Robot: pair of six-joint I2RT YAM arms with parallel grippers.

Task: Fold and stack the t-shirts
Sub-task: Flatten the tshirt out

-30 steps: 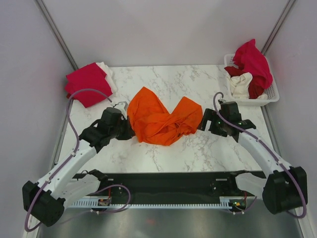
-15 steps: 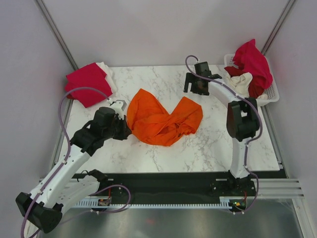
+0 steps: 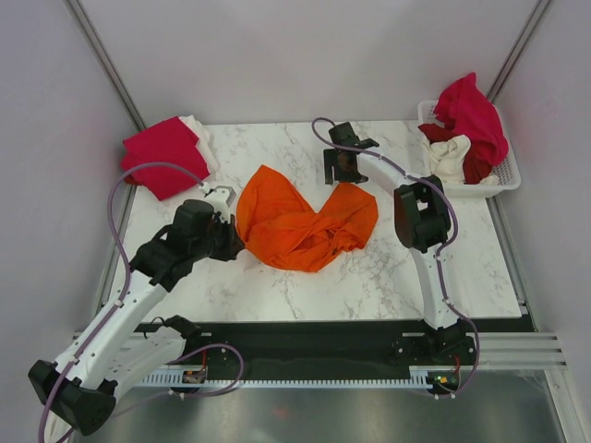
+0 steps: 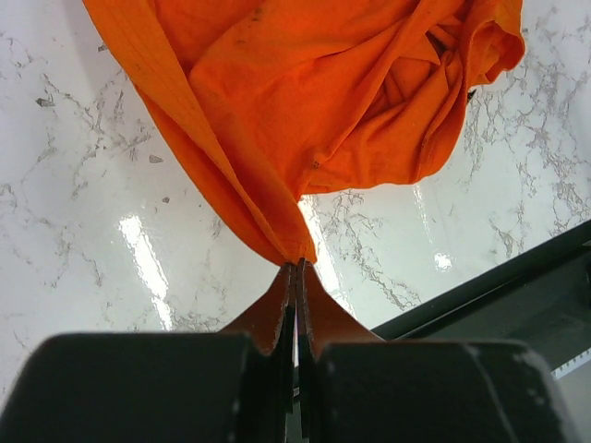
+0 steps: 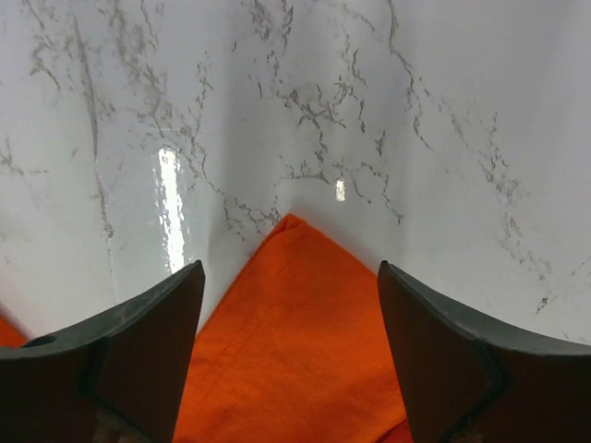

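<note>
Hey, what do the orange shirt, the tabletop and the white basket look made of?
Orange t-shirt: soft matte cloth, likely cotton knit; it creases, with a stitched hem. Table: glossy white, grey-veined, glare spots; marble or marble-look laminate. Basket: rigid white slotted walls, probably plastic.

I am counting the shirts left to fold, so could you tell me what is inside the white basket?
A crimson-pink t-shirt heaped on top, a cream t-shirt and a dark red t-shirt below it. Anything beneath them in the basket is covered.
</note>
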